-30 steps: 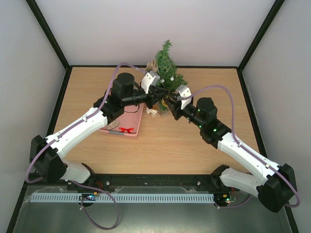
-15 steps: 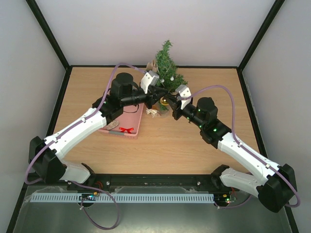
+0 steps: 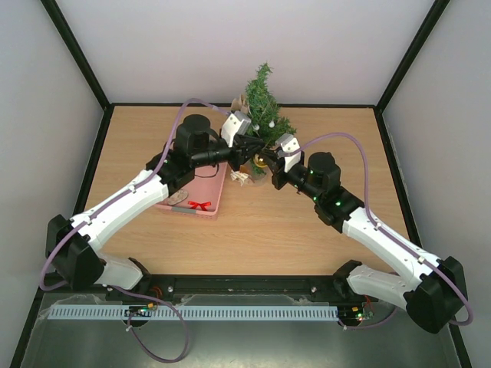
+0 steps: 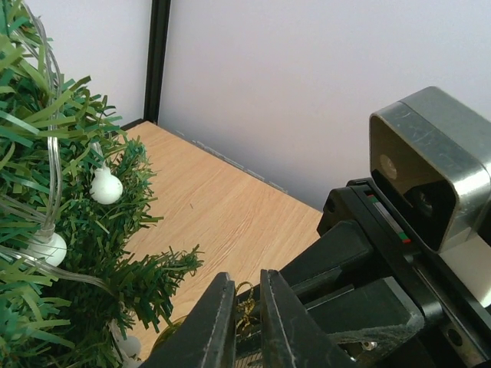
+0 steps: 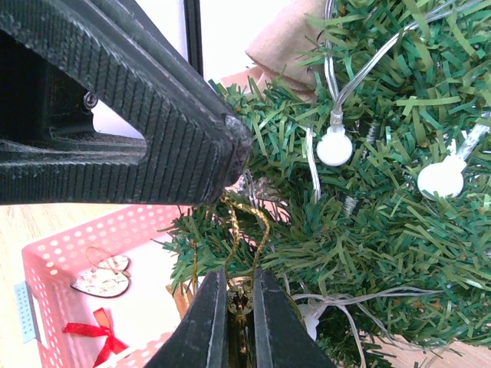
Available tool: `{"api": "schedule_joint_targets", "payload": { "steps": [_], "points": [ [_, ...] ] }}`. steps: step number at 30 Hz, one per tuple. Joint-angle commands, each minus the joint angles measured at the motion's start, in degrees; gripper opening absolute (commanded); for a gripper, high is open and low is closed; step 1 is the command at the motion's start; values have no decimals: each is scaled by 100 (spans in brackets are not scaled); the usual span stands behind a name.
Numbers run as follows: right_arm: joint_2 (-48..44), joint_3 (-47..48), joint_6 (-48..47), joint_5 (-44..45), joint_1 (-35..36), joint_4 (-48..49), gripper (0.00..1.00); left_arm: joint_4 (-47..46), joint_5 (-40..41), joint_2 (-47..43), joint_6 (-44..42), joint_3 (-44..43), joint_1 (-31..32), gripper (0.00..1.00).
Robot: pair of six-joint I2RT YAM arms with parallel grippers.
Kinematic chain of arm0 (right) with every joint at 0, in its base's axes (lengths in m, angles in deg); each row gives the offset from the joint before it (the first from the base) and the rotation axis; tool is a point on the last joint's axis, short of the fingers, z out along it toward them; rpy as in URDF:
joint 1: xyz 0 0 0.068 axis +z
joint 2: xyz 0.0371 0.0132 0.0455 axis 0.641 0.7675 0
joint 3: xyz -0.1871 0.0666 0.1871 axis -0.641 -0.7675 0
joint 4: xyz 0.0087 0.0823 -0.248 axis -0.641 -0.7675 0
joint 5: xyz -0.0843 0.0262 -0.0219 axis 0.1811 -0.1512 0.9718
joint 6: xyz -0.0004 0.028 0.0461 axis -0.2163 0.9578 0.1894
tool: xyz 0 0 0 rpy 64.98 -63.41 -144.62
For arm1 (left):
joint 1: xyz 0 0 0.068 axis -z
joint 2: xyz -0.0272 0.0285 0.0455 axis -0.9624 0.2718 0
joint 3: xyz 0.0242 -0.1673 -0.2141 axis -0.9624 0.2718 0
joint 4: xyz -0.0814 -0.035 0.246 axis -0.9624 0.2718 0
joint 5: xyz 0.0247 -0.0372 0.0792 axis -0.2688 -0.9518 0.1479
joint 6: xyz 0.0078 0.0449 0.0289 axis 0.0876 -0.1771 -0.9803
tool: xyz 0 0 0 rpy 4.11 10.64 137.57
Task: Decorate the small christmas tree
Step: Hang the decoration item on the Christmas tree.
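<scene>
Cord loop (image 5: pixel 265 224) pinched in right claw (image 5: pixel 238 282) — against small christmas tree (image 5: pixel 383 192).

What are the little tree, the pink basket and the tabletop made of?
The small christmas tree: probably plastic, with flat matte green strips for needles. The pink basket: likely moulded plastic, its wall pierced with regular holes. The table: wood or wood-look laminate, with pale grain lines and a smooth surface.

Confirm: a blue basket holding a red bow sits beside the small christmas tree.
Not blue: the basket is pink, as the right wrist view shows. It does hold a red bow and sits beside the small christmas tree.
</scene>
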Motion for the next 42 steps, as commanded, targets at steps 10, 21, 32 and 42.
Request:
{"api": "schedule_joint_targets", "payload": {
  "steps": [10,21,32,42],
  "points": [
    [54,344,-23,249,-19,-292,2,-3,117,99,-183,-136,-88,2],
    [273,721,-102,456,-19,-834,2,94,323,347,-306,-337,-108,2],
    [284,792,-216,736,-20,-1145,2,245,626,387,-481,-483,-110,2],
    [325,834,-252,730,-24,-1166,2,452,653,479,-598,-606,-110,2]
  ]
}}
